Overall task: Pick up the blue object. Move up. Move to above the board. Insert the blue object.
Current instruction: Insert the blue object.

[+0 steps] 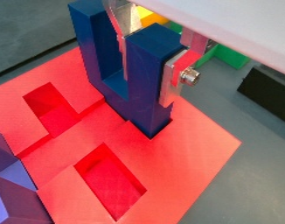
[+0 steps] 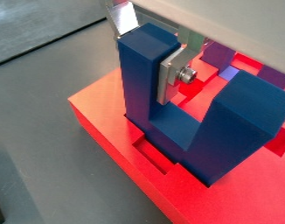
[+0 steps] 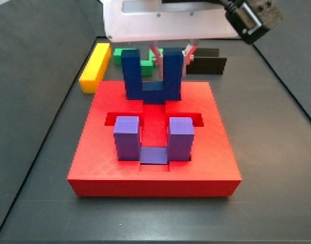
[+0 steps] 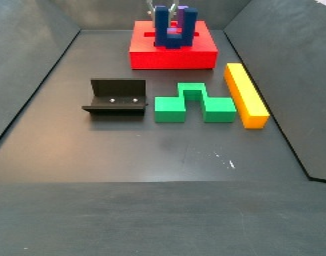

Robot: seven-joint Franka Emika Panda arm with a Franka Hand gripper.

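Your gripper is holding the blue object at the board.

You are seeing the jaws clamping one matte prong of the U-shaped block between silver plates, prongs up, its base sitting in a cut-out of the flat red slab. The purple block is standing in a nearer recess.

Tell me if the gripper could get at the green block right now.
Probably not yet: the gripper is shut on the blue object at the board. The green block lies open on the floor.
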